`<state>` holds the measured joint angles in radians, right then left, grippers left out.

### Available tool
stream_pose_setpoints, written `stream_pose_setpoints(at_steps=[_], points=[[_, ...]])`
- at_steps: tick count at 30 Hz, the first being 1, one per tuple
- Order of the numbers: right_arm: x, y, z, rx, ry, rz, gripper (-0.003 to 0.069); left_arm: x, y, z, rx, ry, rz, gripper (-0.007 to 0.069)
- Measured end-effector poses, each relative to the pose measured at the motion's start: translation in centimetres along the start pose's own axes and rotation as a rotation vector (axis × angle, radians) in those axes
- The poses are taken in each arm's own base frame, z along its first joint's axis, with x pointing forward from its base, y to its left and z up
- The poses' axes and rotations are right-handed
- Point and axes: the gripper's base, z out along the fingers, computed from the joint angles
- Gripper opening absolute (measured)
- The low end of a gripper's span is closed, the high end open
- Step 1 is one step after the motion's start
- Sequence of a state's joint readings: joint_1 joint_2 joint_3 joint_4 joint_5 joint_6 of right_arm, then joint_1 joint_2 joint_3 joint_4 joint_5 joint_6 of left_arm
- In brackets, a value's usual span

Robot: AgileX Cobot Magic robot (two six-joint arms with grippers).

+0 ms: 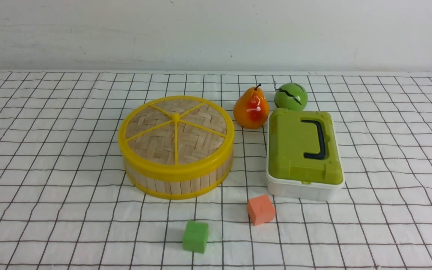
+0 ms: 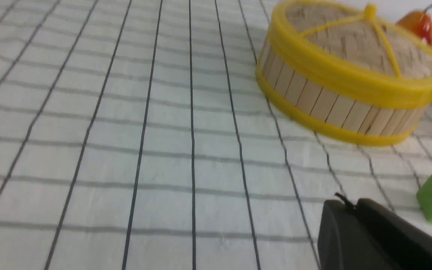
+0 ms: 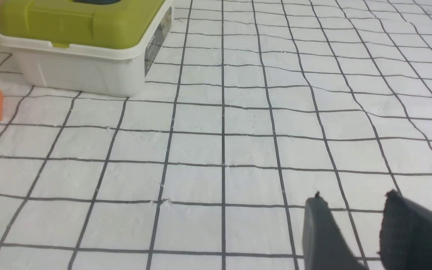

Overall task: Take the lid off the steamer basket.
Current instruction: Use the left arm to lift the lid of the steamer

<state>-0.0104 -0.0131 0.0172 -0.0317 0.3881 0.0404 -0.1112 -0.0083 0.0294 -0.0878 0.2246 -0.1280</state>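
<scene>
The lid (image 1: 176, 131), a woven bamboo disc with a thick yellow rim, yellow spokes and a hub, sits on the steamer basket (image 1: 178, 182), a round tub of pale upright slats with yellow rims, left of the cloth's middle. Both also show in the left wrist view, the lid (image 2: 354, 45) on the basket (image 2: 324, 101). My left gripper (image 2: 353, 204) is shut and empty, low over the cloth, well short of the basket. My right gripper (image 3: 354, 197) is open and empty over bare cloth. Neither gripper shows in the front view.
A white box with a green lid and dark handle (image 1: 304, 150) stands right of the basket. A pear (image 1: 251, 108) and a green ball (image 1: 291, 96) lie behind. An orange cube (image 1: 261, 209) and a green cube (image 1: 195, 236) lie in front. A checked cloth (image 1: 51, 187) covers the table.
</scene>
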Motion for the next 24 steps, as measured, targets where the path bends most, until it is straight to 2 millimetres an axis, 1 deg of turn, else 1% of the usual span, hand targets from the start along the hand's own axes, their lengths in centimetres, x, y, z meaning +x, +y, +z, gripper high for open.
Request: stream_pose_setpoints(at_steps=[1, 5, 6, 7, 9, 10, 12, 15, 16, 17, 19, 20, 21, 22, 24], points=[[0.0, 0.0, 0.0, 0.0, 0.0, 0.0, 0.0239, -0.7, -0.1, 0.0, 0.01, -0.078, 0.002, 0.0039], [0.0, 0.0, 0.0, 0.0, 0.0, 0.0, 0.0239, -2.4, -0.3, -0.3, 0.034, -0.268, 0.008, 0.0039], [0.0, 0.0, 0.0, 0.0, 0.0, 0.0, 0.0239, -3.4, -0.4, -0.7, 0.048, -0.379, 0.008, 0.0039], [0.0, 0.0, 0.0, 0.0, 0.0, 0.0, 0.0239, -3.6, -0.5, -0.7, 0.052, -0.406, 0.008, 0.0039], [0.0, 0.0, 0.0, 0.0, 0.0, 0.0, 0.0239, -4.8, -0.6, -1.4, 0.073, -0.557, 0.003, 0.0039], [0.0, 0.0, 0.0, 0.0, 0.0, 0.0, 0.0239, -5.4, -0.7, -1.8, 0.091, -0.637, -0.017, 0.0039], [0.0, 0.0, 0.0, 0.0, 0.0, 0.0, 0.0239, -6.0, -0.8, -2.3, 0.12, -0.724, -0.07, 0.0039], [0.0, 0.0, 0.0, 0.0, 0.0, 0.0, 0.0239, -7.0, -0.8, -3.2, 0.199, -0.846, -0.236, 0.0039], [0.0, 0.0, 0.0, 0.0, 0.0, 0.0, 0.0239, -7.4, -0.8, -3.4, 0.22, -0.853, -0.285, 0.0039], [0.0, 0.0, 0.0, 0.0, 0.0, 0.0, 0.0239, -8.4, -1.0, -3.8, 0.245, -0.845, -0.346, 0.0038], [0.0, 0.0, 0.0, 0.0, 0.0, 0.0, 0.0239, -10.3, -1.6, -4.5, 0.264, -0.802, -0.388, 0.0022], [0.0, 0.0, 0.0, 0.0, 0.0, 0.0, 0.0239, -11.5, -1.9, -5.0, 0.268, -0.793, -0.387, 0.0014], [0.0, 0.0, 0.0, 0.0, 0.0, 0.0, 0.0239, -13.0, -2.4, -5.0, 0.248, -0.713, -0.372, -0.0012], [0.0, 0.0, 0.0, 0.0, 0.0, 0.0, 0.0239, -14.3, -2.8, -5.0, 0.226, -0.653, -0.344, -0.0013], [0.0, 0.0, 0.0, 0.0, 0.0, 0.0, 0.0239, -16.4, -3.4, -4.4, 0.181, -0.542, -0.289, -0.0013]])
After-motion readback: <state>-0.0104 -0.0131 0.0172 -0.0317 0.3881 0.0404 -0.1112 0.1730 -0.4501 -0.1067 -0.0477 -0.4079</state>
